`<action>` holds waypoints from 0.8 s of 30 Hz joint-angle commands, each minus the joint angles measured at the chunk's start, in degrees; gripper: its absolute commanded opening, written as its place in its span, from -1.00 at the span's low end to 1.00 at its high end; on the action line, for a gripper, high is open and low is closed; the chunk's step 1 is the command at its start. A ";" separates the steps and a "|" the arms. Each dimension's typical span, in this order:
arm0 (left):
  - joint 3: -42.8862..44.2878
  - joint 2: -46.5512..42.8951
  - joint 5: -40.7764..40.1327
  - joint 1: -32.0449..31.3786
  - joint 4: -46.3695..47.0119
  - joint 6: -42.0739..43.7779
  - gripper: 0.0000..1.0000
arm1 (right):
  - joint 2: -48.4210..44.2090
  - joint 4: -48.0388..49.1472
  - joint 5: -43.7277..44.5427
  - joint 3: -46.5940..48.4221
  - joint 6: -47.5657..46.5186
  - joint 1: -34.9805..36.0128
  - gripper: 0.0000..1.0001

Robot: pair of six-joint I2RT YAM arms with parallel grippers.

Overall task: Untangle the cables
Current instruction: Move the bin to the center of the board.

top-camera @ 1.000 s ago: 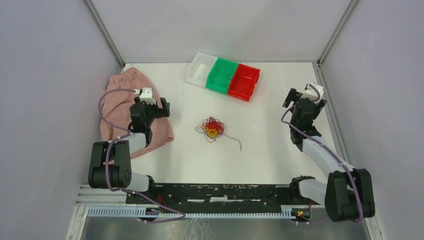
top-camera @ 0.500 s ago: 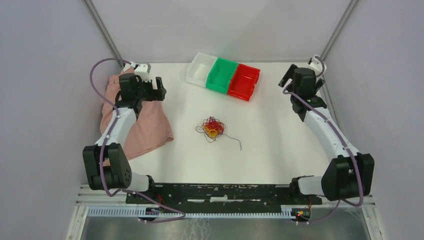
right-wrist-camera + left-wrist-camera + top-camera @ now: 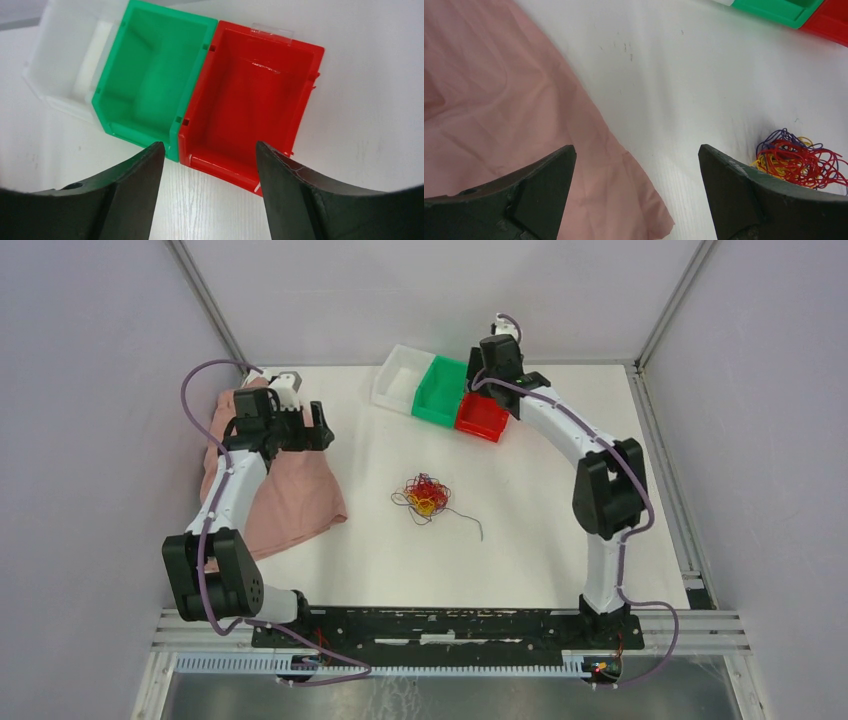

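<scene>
The cables (image 3: pixel 425 496) lie as one small tangle of red, yellow and dark wires at the middle of the table, with one dark strand trailing to the right. The left wrist view catches the cables (image 3: pixel 796 162) by its right finger. My left gripper (image 3: pixel 316 428) hangs open above the right edge of the pink cloth, well left of the tangle; in its own view the left gripper (image 3: pixel 636 150) has nothing between the fingers. My right gripper (image 3: pixel 497 368) is open over the bins at the back, and in its wrist view the right gripper (image 3: pixel 210 145) holds nothing.
A pink cloth (image 3: pixel 285 490) lies at the left of the table under my left arm. Three joined bins stand at the back: white bin (image 3: pixel 400 380), green bin (image 3: pixel 442 392), red bin (image 3: pixel 485 415). In the right wrist view, green bin (image 3: pixel 150 75) and red bin (image 3: pixel 255 95) are empty.
My right arm has swung from the back right corner leftward to above the bins, its jaws somewhat narrower. My left arm rose a little over the cloth. The cables have not moved.
</scene>
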 commanded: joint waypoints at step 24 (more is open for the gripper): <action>2.01 -1.36 6.76 0.03 -3.72 1.61 0.99 | 23.52 -4.45 -1.83 20.06 -1.51 2.39 -0.30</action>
